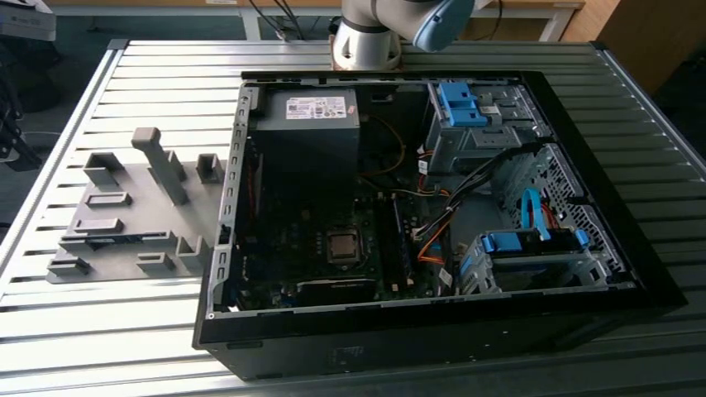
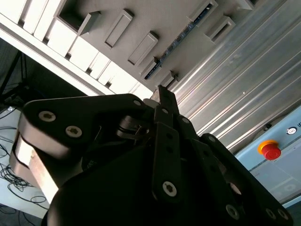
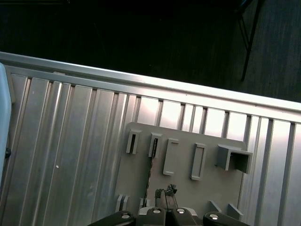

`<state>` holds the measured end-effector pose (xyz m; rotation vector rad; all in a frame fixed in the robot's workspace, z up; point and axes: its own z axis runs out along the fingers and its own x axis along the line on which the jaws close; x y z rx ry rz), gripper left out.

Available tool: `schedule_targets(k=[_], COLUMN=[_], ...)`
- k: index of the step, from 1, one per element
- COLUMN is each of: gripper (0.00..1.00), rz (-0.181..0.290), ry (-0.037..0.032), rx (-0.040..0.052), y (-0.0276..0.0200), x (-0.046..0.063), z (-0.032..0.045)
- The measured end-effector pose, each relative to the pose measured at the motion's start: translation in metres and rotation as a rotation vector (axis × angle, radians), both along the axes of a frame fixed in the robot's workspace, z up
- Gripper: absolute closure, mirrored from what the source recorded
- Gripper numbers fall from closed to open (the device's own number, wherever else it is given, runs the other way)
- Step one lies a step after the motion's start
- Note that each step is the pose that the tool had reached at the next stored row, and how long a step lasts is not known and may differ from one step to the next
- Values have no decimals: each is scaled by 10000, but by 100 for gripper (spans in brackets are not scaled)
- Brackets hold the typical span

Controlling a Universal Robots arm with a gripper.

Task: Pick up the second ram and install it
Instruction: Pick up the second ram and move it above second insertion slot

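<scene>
Claw point(image 3: 165, 192) hovering over fixture plate point(image 3: 211, 188), jaws looking closed, gripping nothing. Second ram point(image 3: 151, 165) standing on edge between grey blocks point(image 3: 133, 141), likely propped so for pinching. Blocks crowding both ends, long sides open. Plate lying at exterior view's left of open case point(image 1: 226, 248), bare table point(image 1: 132, 331) around giving room.

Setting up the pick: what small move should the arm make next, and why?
Probably lower the gripper toward the second ram, standing on edge in the grey fixture plate. In the first wrist view the gripper hangs above the plate, apart from the ram, so closing that gap seems right.
</scene>
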<state>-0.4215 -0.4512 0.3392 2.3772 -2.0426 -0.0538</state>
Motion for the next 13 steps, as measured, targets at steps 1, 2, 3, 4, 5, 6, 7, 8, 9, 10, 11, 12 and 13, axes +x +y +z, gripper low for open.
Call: schedule_targets(k=[1, 2, 3, 4, 5, 6, 7, 8, 9, 10, 11, 12, 13], gripper=[89, 89, 89, 89, 89, 89, 89, 83, 83, 76, 76, 75, 75], rz=[0, 0, 0, -1, 0, 0, -1, -1, -1, -1, -1, -1, -2], ry=[0, 0, 0, 0, 0, 0, -1, 0, 0, 0, 0, 0, 0], rx=[0, 0, 0, 0, 0, 0, 0, 0, 0, 0, 0, 0, 0], y=[0, 0, 0, 0, 0, 0, 0, 0, 0, 0, 0, 0, 0], x=[0, 0, 0, 0, 0, 0, 0, 0, 0, 0, 0, 0, 0], z=[0, 0, 0, 0, 0, 0, 0, 0, 0, 0, 0, 0, 0])
